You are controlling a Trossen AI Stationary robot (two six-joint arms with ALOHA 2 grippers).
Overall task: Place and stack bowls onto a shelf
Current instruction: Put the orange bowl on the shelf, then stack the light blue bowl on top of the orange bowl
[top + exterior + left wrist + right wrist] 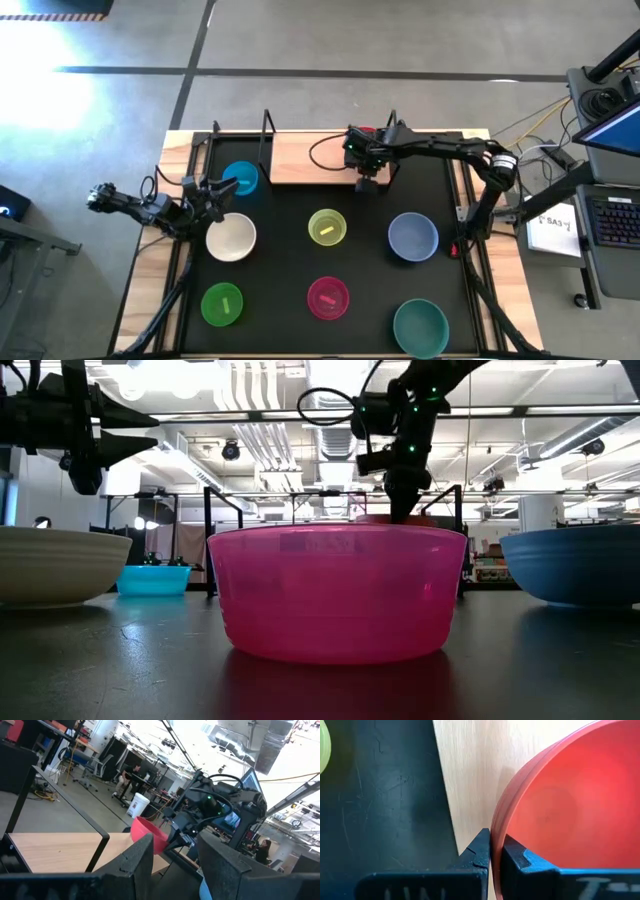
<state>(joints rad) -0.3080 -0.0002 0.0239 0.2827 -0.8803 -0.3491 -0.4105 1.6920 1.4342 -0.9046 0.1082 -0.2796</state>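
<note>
My right gripper point(366, 160) is over the right end of the wooden shelf point(300, 158), shut on the red bowl point(560, 805), which also shows in the left wrist view point(150, 834). My left gripper point(214, 193) is open and empty, held above the table between the blue bowl point(242, 178) and the white bowl point(231, 238). On the black mat stand the yellow point(327, 227), grey-blue point(412, 237), green point(222, 304), magenta point(328, 297) and teal point(420, 326) bowls, each on its base. My right gripper pinches the red bowl's rim point(495, 832) between its two fingers, one finger inside the bowl and one outside. The fingers come from above, pointing down. The bowl is about level over the shelf board; whether its lower edge touches the board, I cannot tell.
Thin black uprights point(267, 135) stand on the shelf. The left part of the board point(55, 850) is bare. The magenta bowl point(340, 590) fills the low view's front. Cables and a desk with a laptop point(610, 150) lie beyond the table's right edge.
</note>
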